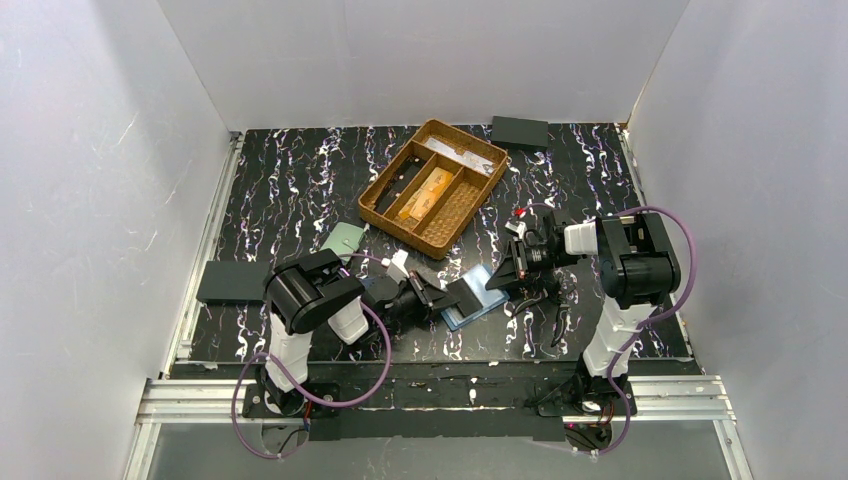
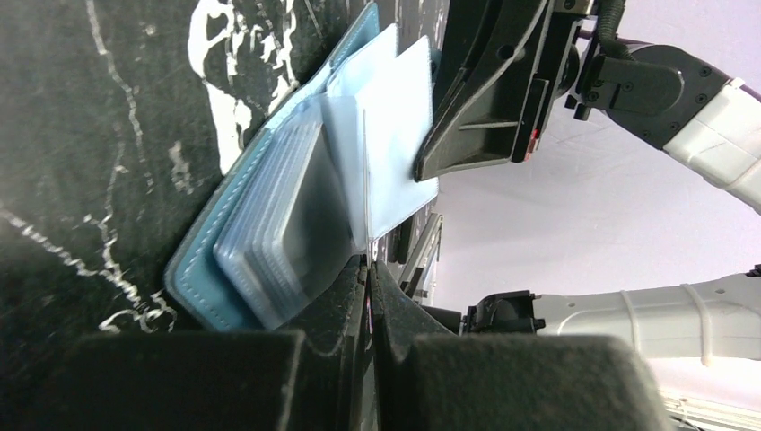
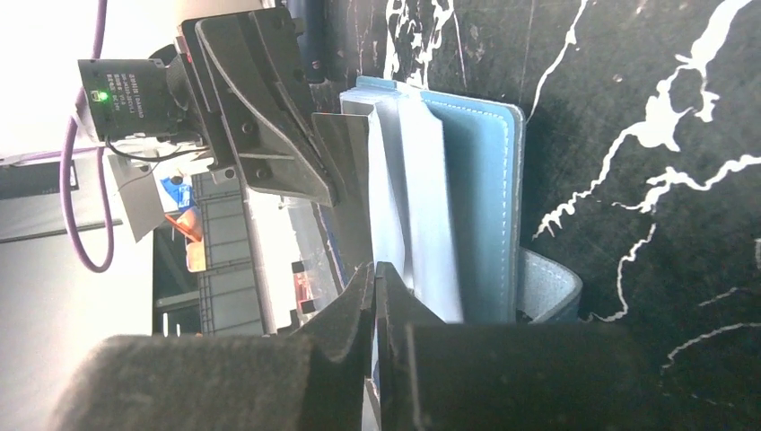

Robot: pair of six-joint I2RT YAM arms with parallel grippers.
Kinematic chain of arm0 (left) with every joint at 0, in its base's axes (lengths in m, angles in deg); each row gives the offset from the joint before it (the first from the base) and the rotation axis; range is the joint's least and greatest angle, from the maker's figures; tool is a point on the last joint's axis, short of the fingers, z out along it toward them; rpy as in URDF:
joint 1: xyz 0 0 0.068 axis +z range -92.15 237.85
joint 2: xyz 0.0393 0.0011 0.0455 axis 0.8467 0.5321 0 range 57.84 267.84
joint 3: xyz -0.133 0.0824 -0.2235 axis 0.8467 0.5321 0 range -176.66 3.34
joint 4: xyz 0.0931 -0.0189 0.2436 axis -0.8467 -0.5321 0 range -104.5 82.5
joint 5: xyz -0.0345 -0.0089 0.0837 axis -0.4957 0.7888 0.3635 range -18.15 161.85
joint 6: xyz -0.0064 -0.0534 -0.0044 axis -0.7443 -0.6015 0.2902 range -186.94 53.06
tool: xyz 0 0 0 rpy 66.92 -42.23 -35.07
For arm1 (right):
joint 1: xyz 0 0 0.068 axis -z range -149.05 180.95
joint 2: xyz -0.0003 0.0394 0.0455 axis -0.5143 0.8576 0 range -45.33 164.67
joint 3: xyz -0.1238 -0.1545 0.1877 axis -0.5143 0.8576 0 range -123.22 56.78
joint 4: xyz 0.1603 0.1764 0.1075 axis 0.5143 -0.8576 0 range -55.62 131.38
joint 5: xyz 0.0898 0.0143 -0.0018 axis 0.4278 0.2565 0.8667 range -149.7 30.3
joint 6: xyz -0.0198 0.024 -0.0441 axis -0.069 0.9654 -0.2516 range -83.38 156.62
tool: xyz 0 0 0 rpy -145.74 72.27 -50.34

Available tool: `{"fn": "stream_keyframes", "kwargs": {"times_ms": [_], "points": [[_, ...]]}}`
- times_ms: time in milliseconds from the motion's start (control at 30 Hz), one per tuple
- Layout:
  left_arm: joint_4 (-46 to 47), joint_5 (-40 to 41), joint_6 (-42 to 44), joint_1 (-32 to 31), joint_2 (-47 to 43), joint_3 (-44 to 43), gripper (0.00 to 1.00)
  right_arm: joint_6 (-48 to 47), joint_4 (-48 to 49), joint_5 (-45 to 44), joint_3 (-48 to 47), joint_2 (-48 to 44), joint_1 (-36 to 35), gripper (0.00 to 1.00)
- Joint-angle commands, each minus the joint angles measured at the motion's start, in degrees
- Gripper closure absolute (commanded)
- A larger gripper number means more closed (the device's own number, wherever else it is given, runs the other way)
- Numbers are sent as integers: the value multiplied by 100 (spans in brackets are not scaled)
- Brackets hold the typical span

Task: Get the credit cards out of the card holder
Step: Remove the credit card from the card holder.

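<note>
The light-blue card holder (image 1: 478, 300) (image 2: 202, 269) (image 3: 489, 180) lies open on the table between both arms, its clear sleeves (image 2: 386, 135) fanned upward. My left gripper (image 1: 462, 293) (image 2: 370, 269) is shut on the edge of one clear sleeve. From the other side, my right gripper (image 1: 496, 284) (image 3: 374, 269) is shut on another sleeve (image 3: 422, 197). The two grippers' tips nearly meet above the holder. A black card shows in the sleeves. Orange-gold credit cards (image 1: 422, 194) lie in the middle compartment of the wicker basket (image 1: 382, 208).
A pale green wallet (image 1: 345, 239) lies left of the basket. A black flat pad (image 1: 232, 281) sits at the table's left edge. Another black slab (image 1: 519, 131) rests at the back right. White walls enclose the table.
</note>
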Motion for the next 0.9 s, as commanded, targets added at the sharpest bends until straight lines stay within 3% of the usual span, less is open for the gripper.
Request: {"fn": "stream_keyframes", "kwargs": {"times_ms": [0, 100, 433, 567, 667, 867], "points": [[1, -86, 243, 21, -229, 163, 100, -45, -2, -213, 7, -171, 32, 92], [-7, -128, 379, 46, -381, 235, 100, -489, -337, -462, -117, -281, 32, 88], [-51, -569, 799, 69, -906, 427, 100, -2166, -1747, -861, -623, -1078, 24, 56], [-193, -657, 1034, 71, -1290, 538, 100, -2810, -2169, -1197, -750, -1680, 24, 52], [-835, -775, 1466, 71, -1834, 441, 100, -3223, -2285, -1376, -764, -2182, 24, 49], [-3552, -616, 3305, -151, -3322, -121, 100, -4939, -3188, -730, -800, -2788, 24, 32]]}}
